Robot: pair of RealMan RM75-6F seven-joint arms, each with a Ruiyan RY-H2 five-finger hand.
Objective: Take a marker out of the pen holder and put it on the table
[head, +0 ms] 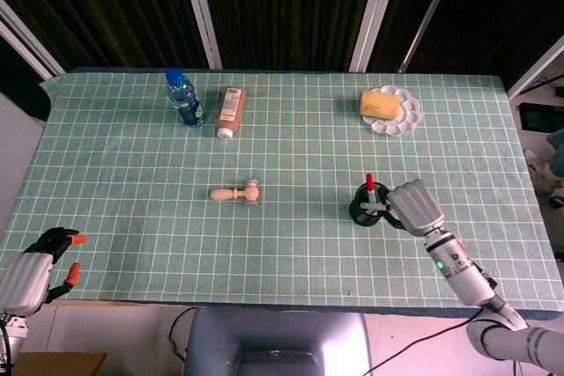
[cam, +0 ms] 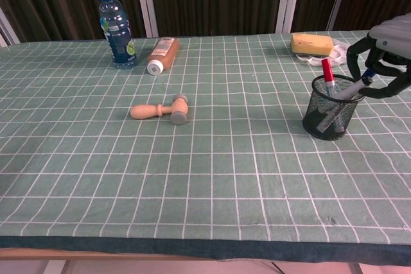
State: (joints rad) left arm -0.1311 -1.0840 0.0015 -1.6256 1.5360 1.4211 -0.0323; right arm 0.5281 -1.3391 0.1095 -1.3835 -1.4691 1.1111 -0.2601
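A black mesh pen holder stands on the right half of the green gridded table. A red-capped marker sticks up from it. A grey marker with a blue cap leans out over the holder's right rim. My right hand hangs at that rim, its fingers curled around the marker's blue end and pinching it. My left hand rests off the table's near left corner, holding nothing, fingers loosely apart.
A wooden mallet lies mid-table. At the back left are a water bottle and a lying brown bottle. A white plate with a yellow sponge sits at the back right.
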